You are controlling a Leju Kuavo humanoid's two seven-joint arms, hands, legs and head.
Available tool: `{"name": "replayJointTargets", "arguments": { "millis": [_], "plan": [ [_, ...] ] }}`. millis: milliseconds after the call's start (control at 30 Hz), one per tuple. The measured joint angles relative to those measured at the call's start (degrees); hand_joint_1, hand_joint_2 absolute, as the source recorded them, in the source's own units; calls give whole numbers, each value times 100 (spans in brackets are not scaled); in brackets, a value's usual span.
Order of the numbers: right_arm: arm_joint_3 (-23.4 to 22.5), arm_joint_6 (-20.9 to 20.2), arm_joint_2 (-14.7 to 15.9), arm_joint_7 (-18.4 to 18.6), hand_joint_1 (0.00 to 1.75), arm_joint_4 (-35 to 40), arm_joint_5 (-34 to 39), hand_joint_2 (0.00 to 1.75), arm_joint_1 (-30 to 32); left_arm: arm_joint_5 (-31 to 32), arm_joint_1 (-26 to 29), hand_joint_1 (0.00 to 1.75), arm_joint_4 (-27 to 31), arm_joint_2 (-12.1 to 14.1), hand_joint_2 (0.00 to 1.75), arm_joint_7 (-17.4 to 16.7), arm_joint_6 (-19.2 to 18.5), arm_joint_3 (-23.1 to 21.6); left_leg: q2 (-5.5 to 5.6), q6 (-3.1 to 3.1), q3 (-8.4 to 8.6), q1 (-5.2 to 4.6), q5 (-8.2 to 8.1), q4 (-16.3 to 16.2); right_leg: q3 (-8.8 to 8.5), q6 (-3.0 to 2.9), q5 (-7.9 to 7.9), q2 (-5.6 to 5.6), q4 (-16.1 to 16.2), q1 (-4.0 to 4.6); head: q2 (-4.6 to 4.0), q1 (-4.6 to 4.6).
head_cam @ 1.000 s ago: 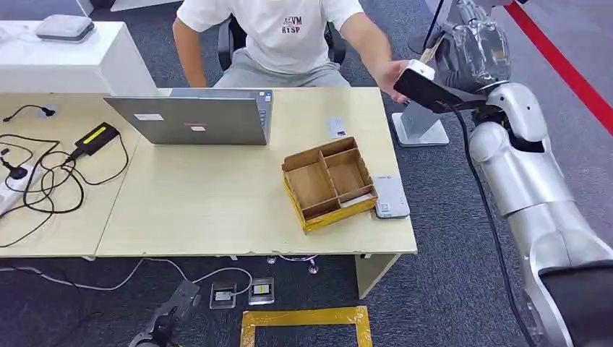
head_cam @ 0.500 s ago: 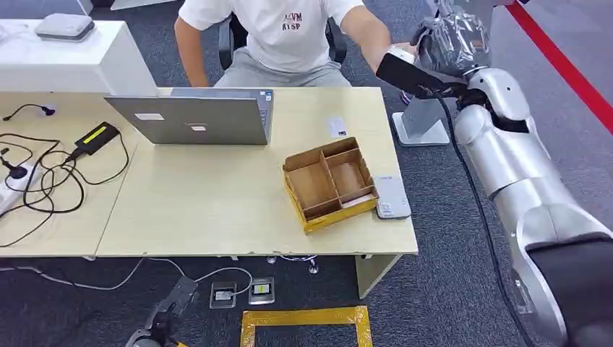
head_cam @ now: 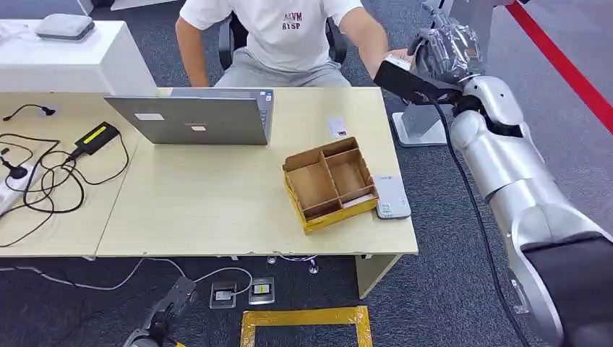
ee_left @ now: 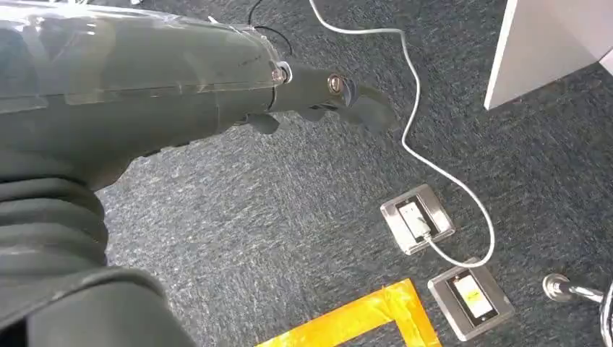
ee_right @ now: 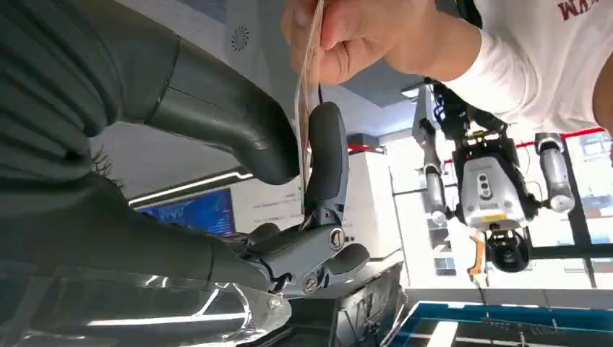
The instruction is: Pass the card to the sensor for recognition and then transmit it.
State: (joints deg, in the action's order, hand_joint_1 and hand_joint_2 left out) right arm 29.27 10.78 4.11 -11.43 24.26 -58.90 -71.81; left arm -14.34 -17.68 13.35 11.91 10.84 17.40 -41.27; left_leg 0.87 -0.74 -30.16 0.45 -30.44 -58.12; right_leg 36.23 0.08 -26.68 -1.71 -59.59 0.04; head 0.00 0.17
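Observation:
My right hand (head_cam: 442, 49) is raised beyond the desk's far right corner, next to the seated person (head_cam: 289, 32). In the right wrist view the card (ee_right: 306, 108) stands edge-on, pinched between my thick thumb (ee_right: 231, 123) and a dark finger (ee_right: 327, 155). The person's hand (ee_right: 361, 32) grips the card's other end. The flat grey sensor (head_cam: 391, 195) lies on the desk near its right edge, beside the wooden box. My left hand (ee_left: 340, 97) hangs low over the carpet and holds nothing.
A divided wooden box (head_cam: 329, 181) sits on the desk (head_cam: 202, 210), with a laptop (head_cam: 195, 119) behind it and a small card (head_cam: 336, 127) near the back edge. Cables (head_cam: 43, 173) lie at the left. A white stand base (head_cam: 419, 130) is on the floor.
My right arm has moved a little to the left, toward the person. The person's hand has come up to meet it and now grips the card.

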Motion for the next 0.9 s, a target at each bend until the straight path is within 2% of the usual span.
{"name": "replayJointTargets", "arguments": {
  "millis": [67, 100, 133, 167, 200, 467, 600, 767, 800, 900],
  "plan": [
    [0, 2, 0, 0, 175, -26, 0, 175, 0, 2, 0, 0, 0, 0, 0, 0, 0, 0, 0, 0, 0, 0, 0, 0, 0, 0, 0, 0, 0, 0, 0, 0],
    [0, 2, 0, 0, 169, -41, 0, 175, 0, 2, 0, 0, 0, 0, 0, 0, -2, 0, 0, 0, 0, 0, 0, 0, 0, 0, 0, 0, 0, 0, 0, 2],
    [2, 4, 0, 0, 98, -59, 0, 175, 0, 2, 0, 0, 0, 0, 0, -2, -2, 0, 0, 0, -1, 0, 0, 0, 0, 0, 0, 1, 1, 0, 0, 0],
    [7, 7, -2, 0, 42, -70, 0, 175, 0, 2, 0, 0, 0, 0, 0, -2, -4, 0, 0, 0, -1, 0, 0, 0, 0, 0, 0, 1, 0, 0, 0, 0],
    [15, 9, -13, 0, 0, -90, 0, 175, -2, 2, 0, 0, 0, 0, 0, -4, -9, 0, 0, 0, -1, 0, 0, 0, 0, 0, 0, 1, 1, 0, 0, 2],
    [63, 122, -35, 22, 0, -223, -42, 175, -1, 24, -1, 0, 2, 15, 0, -59, -26, 0, -1, 0, 0, 0, 0, 0, 1, 0, 0, -1, 0, 0, 0, 0],
    [72, 313, -46, 33, 0, -247, -59, 175, 0, 39, -1, 0, 2, 15, 0, -68, -26, 0, -1, 0, 0, 0, 0, 0, 2, 0, 0, -1, 0, 0, 0, 0],
    [72, 745, -35, -166, 0, -249, -28, 175, -4, 41, 1, 0, 2, 15, 0, -83, -7, 0, -2, 0, 2, 0, 0, 0, 2, 0, 0, -2, 0, 1, 0, 0],
    [72, 791, -20, -201, 0, -249, -13, 0, -8, 41, 2, 0, 2, 13, 0, -83, 2, 0, -2, 0, 2, -1, 0, 0, 2, 0, 0, -2, 0, 1, 0, 2],
    [72, 872, 35, -275, 0, -249, 20, 0, -13, 41, 10, 0, 2, 13, 0, -83, 28, 0, -2, 0, 3, -1, 0, 0, 2, 0, 0, -3, 0, 1, 0, 0]
  ]
}}
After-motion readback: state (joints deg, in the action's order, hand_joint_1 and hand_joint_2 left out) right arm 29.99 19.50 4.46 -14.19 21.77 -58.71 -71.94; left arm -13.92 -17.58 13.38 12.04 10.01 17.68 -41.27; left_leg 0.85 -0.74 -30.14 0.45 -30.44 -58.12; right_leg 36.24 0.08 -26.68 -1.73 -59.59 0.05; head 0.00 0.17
